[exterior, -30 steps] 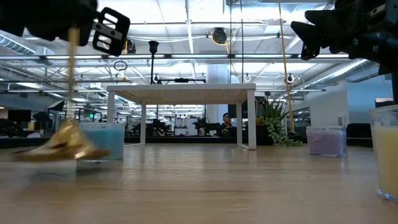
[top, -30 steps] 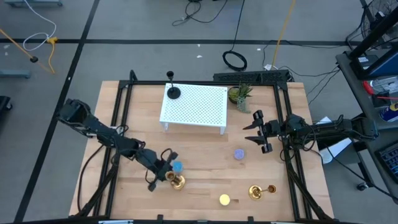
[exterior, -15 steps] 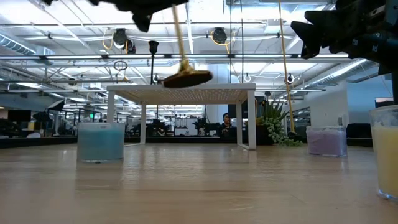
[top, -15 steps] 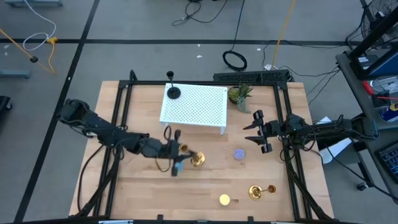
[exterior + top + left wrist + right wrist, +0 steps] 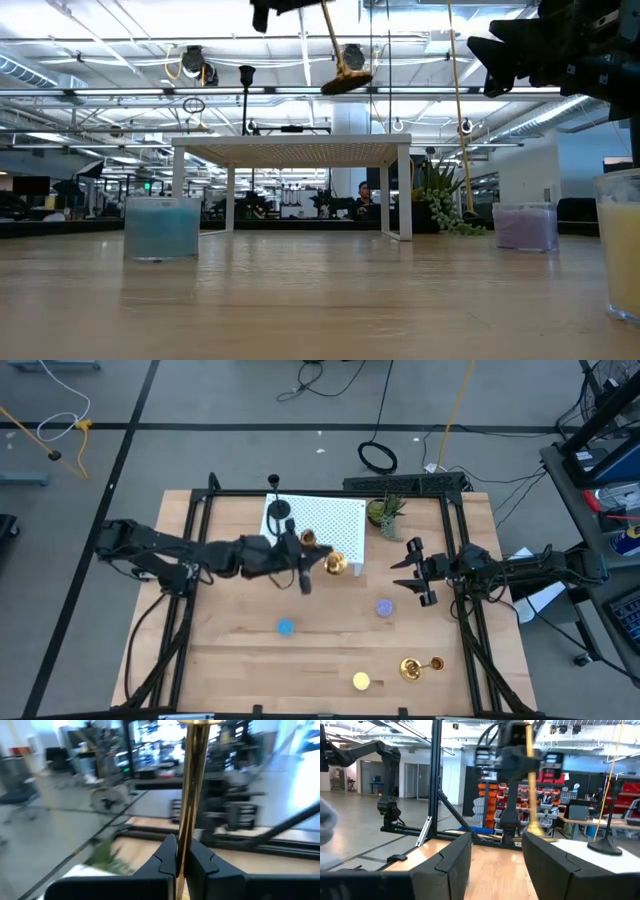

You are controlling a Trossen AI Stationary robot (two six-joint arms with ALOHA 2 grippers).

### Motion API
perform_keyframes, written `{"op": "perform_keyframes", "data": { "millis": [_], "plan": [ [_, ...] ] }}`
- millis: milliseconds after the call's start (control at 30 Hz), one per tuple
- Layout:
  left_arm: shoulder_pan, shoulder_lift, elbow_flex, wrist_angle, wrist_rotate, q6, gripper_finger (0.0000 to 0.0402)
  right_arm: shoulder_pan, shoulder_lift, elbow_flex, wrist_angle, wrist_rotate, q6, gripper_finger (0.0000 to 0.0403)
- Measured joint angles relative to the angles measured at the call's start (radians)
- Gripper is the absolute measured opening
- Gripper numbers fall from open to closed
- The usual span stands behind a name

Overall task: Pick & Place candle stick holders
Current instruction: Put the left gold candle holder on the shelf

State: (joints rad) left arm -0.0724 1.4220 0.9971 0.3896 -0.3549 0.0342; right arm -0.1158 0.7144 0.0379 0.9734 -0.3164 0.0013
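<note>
**Inspector:** Since the earlier frames, the left gripper (image 5: 300, 560) has carried a gold candle stick holder (image 5: 333, 565) up from beside the blue candle (image 5: 285, 627) and across to the front edge of the white perforated stand (image 5: 330, 520). Step in hand?

**Assessor:** Transport, in my judgement. The holder hangs in the air, base (image 5: 346, 82) tilted and above the level of the stand top in the low view. The left pincer is pressed shut on the slim stem (image 5: 192, 780); the base sits just beyond the fingertips, over the stand's near right corner.

**Inspector:** Next move?

**Assessor:** It likely calls for righting the holder, bringing it over the stand top and lowering it clear of the edge. The black holder (image 5: 279, 508) stands beyond the pincer at the far left corner, so there is room.

**Inspector:** And to the right?

**Assessor:** The right gripper (image 5: 418, 572) waits well apart, past the stand's right side, jaws spread and holding nothing. A second gold holder (image 5: 416, 668) stands upright on the table (image 5: 220, 660), nearer the front edge, not yet collected.
</note>
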Motion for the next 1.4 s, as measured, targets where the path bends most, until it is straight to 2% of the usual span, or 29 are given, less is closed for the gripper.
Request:
{"op": "perform_keyframes", "data": {
  "millis": [300, 567, 800, 1000, 1233, 1400],
  "plan": [
    [0.211, 0.000, 0.007, -0.090, -0.016, -0.094, 0.0016, 0.000, 0.001, 0.000, -0.094, 0.000, 0.047, 0.0173],
    [0.307, 0.000, 0.007, -0.127, -0.033, -0.123, 0.0020, 0.000, 0.000, 0.000, -0.124, 0.000, 0.047, 0.0173],
    [0.353, 0.000, 0.007, -0.132, -0.056, -0.078, 0.0013, 0.000, 0.000, 0.000, -0.110, 0.000, 0.009, 0.0173],
    [0.369, 0.000, 0.007, -0.160, -0.058, -0.115, 0.0027, 0.000, 0.000, 0.000, -0.110, 0.000, 0.006, 0.0173],
    [0.364, 0.007, 0.007, -0.176, -0.056, -0.122, 0.0013, 0.000, 0.000, 0.000, -0.110, 0.000, 0.006, 0.0173],
    [0.371, 0.030, 0.008, -0.165, -0.057, -0.122, 0.0049, 0.000, 0.000, 0.000, -0.110, 0.000, 0.005, 0.0173]
  ]
}}
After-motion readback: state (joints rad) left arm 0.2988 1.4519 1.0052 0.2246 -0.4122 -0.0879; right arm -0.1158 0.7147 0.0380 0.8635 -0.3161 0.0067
